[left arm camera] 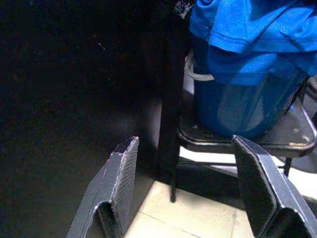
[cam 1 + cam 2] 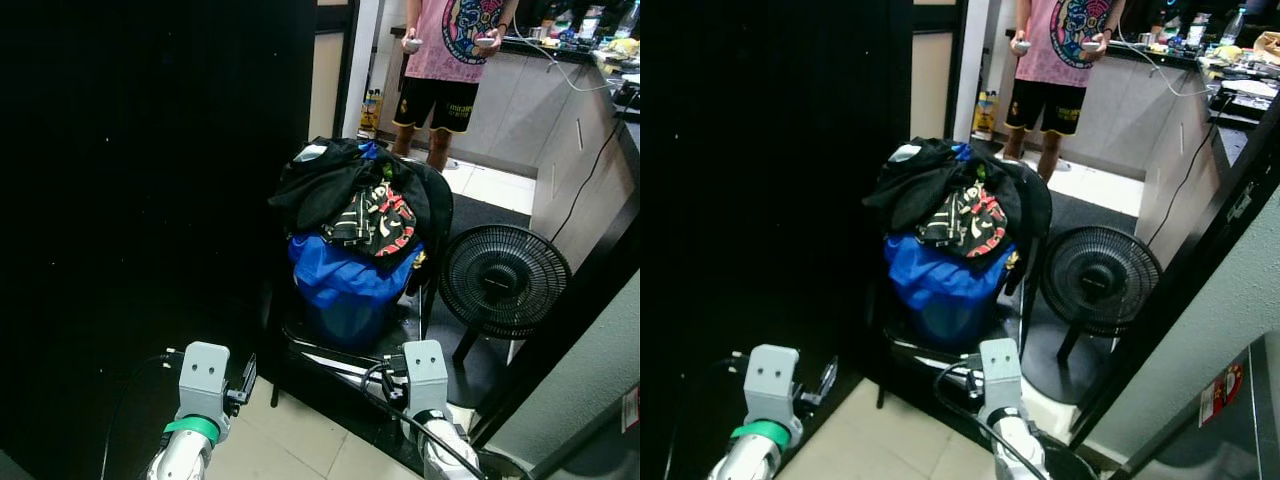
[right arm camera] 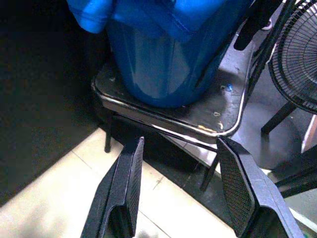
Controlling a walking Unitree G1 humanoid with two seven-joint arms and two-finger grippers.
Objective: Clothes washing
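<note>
I am standing in a narrow tiled room beside a dark wall (image 2: 150,200), facing a blue bucket (image 2: 345,300) heaped with clothes (image 2: 355,195) that is sitting on a black chair (image 3: 168,116). My left claw (image 1: 185,188) and right claw (image 3: 181,186) are both hanging low before the chair, fingers spread apart and gripping nothing. A black fan (image 2: 500,280) is standing just beside the chair, and a person (image 2: 455,60) is waiting near a surface (image 2: 540,90) beyond.
</note>
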